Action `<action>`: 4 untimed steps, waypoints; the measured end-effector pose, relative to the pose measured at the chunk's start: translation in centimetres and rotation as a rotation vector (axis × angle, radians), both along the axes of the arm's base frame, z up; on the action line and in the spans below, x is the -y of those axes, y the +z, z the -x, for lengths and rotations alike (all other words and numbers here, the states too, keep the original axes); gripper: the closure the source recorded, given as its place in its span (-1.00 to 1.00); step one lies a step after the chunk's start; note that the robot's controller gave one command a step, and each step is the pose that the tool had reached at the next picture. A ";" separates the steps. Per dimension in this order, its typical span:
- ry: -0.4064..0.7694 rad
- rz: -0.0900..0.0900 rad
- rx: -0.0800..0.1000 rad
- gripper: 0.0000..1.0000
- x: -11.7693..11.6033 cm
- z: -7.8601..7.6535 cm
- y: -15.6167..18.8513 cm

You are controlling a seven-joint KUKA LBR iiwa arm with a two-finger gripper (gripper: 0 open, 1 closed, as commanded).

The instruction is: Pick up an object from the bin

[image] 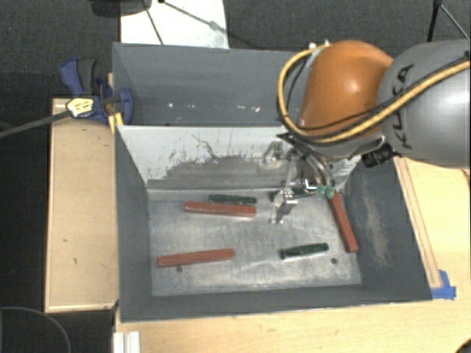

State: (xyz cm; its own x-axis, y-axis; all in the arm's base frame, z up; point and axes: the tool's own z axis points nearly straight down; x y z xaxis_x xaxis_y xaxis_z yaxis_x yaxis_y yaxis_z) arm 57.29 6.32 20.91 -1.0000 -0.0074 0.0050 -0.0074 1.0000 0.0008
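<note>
Camera view places the gripper (281, 209) low over the floor of the grey metal bin (250, 274), just right of a long red-brown flat stick (221, 209) and a short dark green stick (232, 198) lying side by side. Whether the jaws are parted or closed cannot be told. A sound grasp would likely straddle one stick across its narrow width, clear of its neighbour.

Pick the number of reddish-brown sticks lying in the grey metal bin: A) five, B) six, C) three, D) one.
C: three show, a reddish-brown stick at mid-floor, a second reddish-brown stick at the front left, and a third reddish-brown stick slanting along the right side.
</note>
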 end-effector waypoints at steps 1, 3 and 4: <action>-0.001 0.000 0.008 -1.00 0.0 -0.2 0.5; 0.062 -0.005 0.033 1.00 -3.9 -1.1 -12.8; 0.061 -0.006 0.033 1.00 -3.9 -1.1 -12.8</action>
State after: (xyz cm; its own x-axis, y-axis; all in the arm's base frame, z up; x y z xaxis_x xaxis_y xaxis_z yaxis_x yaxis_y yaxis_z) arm 58.42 10.24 8.10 -0.9973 -0.0683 -0.0283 -0.0685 0.9976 0.0051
